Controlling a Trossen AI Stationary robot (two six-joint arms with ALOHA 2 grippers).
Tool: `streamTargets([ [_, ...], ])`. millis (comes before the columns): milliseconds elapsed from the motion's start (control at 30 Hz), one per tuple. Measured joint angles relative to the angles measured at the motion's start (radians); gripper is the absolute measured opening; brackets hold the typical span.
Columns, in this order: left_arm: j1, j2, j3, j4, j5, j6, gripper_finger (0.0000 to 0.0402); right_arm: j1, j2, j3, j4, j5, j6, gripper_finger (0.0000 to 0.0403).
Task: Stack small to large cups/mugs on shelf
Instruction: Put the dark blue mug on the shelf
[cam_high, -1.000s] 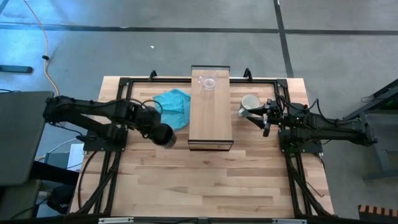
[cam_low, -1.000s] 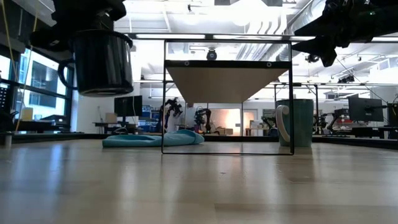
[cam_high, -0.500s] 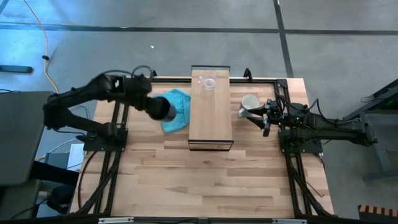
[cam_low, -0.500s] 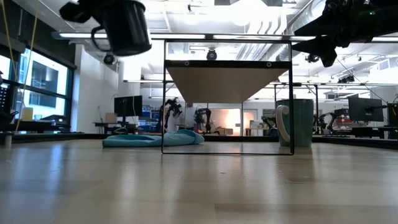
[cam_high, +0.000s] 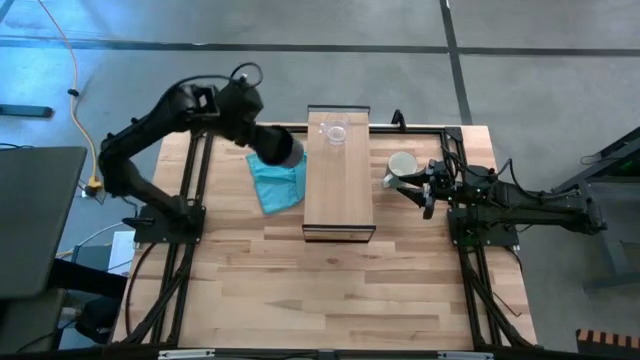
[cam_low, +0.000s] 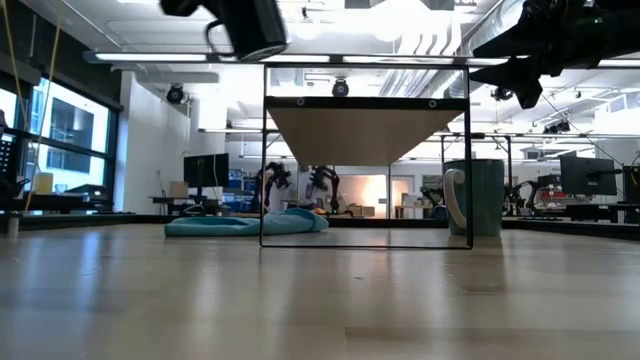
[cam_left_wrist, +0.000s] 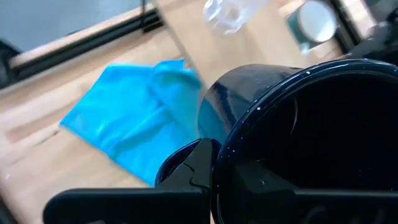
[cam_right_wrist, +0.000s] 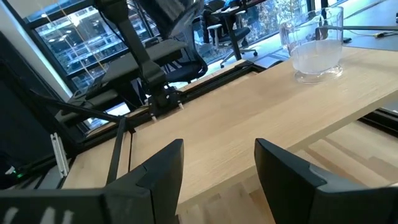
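Note:
My left gripper (cam_high: 262, 140) is shut on the black mug (cam_high: 280, 148), high over the teal cloth (cam_high: 278, 178), just left of the shelf (cam_high: 338, 190). In the low view the black mug (cam_low: 250, 24) is above shelf-top height. The clear glass cup (cam_high: 336, 132) stands on the shelf's far end. The green mug (cam_high: 401, 164) stands on the table right of the shelf. My right gripper (cam_high: 427, 190) is open and empty beside the green mug; it also shows in the right wrist view (cam_right_wrist: 217, 174). My left gripper holds the black mug by its wall at the rim (cam_left_wrist: 217, 168). One finger (cam_left_wrist: 189, 174) lies on the outside of the wall; the other is inside the mug. The mug is lifted clear and tipped, its mouth toward the wrist camera.
The teal cloth (cam_left_wrist: 124, 124) lies crumpled on the table against the shelf's left side. The shelf top (cam_right_wrist: 261, 106) is bare wood nearer than the glass cup (cam_right_wrist: 314, 43). The table's near half is bare wood (cam_high: 330, 290).
My left gripper has risen and gone toward the table's far edge and toward the shelf, carrying the black mug from beside the shelf's near left corner to above the cloth. The mug has tipped over as it rose.

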Motion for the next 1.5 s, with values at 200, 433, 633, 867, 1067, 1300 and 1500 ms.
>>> streamTargets([
  [200,0.026,0.137,0.19,-0.015,0.048,0.034,0.0004,0.0,0.0,0.0,0.0,0.0,0.008,0.0188],
  [433,0.031,0.251,0.299,-0.063,0.064,0.009,0.0004,0.0,0.0,0.0,-0.006,0.0,0.007,0.0188],
  [633,0.029,0.309,0.3,-0.065,0.102,-0.025,0.0004,0.0,0.0,0.0,-0.023,0.0,-0.001,0.0188],
  [867,0.028,0.36,0.3,-0.048,0.147,-0.063,0.0004,0.0,0.0,0.0,-0.051,0.0,-0.003,0.0188],
  [1067,0.025,0.388,0.3,-0.028,0.161,-0.086,0.0004,0.0,0.0,0.0,-0.078,-0.001,-0.003,0.0188],
  [1300,0.019,0.414,0.301,0.02,0.165,-0.102,0.0004,0.0,0.0,0.0,-0.086,-0.001,-0.003,0.0188],
  [1500,0.02,0.429,0.3,0.051,0.161,-0.105,0.0004,0.0,0.0,0.0,-0.092,-0.015,0.0,0.0188],
])
